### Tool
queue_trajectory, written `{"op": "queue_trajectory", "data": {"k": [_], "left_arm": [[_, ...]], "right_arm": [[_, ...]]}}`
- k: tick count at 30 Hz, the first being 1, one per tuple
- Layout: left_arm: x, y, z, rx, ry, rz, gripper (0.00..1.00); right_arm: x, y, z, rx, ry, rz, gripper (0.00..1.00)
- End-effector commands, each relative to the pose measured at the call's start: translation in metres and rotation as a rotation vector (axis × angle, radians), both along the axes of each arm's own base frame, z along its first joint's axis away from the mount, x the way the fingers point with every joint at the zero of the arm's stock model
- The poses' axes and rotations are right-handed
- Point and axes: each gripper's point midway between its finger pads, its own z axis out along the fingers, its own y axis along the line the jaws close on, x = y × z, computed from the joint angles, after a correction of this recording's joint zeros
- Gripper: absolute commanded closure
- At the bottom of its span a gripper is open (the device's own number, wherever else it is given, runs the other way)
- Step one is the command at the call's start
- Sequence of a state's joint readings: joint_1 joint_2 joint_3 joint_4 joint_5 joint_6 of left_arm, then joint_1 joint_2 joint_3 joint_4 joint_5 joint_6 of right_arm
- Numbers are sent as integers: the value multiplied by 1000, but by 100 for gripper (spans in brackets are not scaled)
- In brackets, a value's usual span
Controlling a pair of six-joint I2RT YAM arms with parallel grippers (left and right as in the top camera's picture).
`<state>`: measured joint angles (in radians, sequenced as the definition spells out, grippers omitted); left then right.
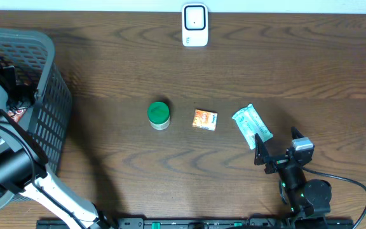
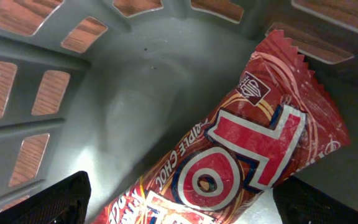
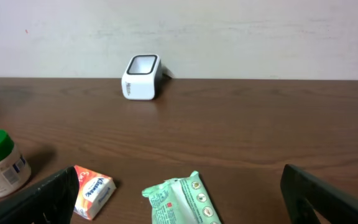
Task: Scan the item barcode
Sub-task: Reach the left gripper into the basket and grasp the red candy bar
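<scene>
the left tool (image 2: 185, 208) stood released inside the grey basket (image 2: 135, 93) at left, straddling a red chocolate bar wrapper (image 2: 241, 155) lying on the basket floor. the right tool (image 1: 277, 147), also released, sat lower right beside the tissue pack (image 1: 251, 124); the scanner (image 1: 195, 25) stood top centre.

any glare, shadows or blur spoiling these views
Overhead: even light, soft shadow right of the basket, everything sharp. Left wrist: pale sheen on the basket floor beside the red wrapper, print legible. Right wrist: scanner clear, pincer fingers dark and soft-edged at the bottom corners.
</scene>
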<state>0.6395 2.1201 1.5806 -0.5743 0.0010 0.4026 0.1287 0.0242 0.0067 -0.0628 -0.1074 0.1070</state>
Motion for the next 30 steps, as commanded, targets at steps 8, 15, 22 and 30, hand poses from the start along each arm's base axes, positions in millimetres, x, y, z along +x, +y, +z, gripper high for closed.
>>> {"op": "queue_trajectory", "data": {"k": [8, 15, 22, 30], "left_arm": [[-20, -10, -62, -83, 136, -17, 63], [-20, -10, -33, -105, 71, 161, 93], [-14, -6, 121, -20, -275, 372, 93], [-48, -81, 281, -226, -710, 482, 93]], "right_arm": [[0, 1, 0, 11, 2, 2, 1], [0, 1, 0, 11, 3, 1, 1], [0, 1, 0, 11, 3, 2, 1], [0, 1, 0, 11, 3, 1, 1]]}}
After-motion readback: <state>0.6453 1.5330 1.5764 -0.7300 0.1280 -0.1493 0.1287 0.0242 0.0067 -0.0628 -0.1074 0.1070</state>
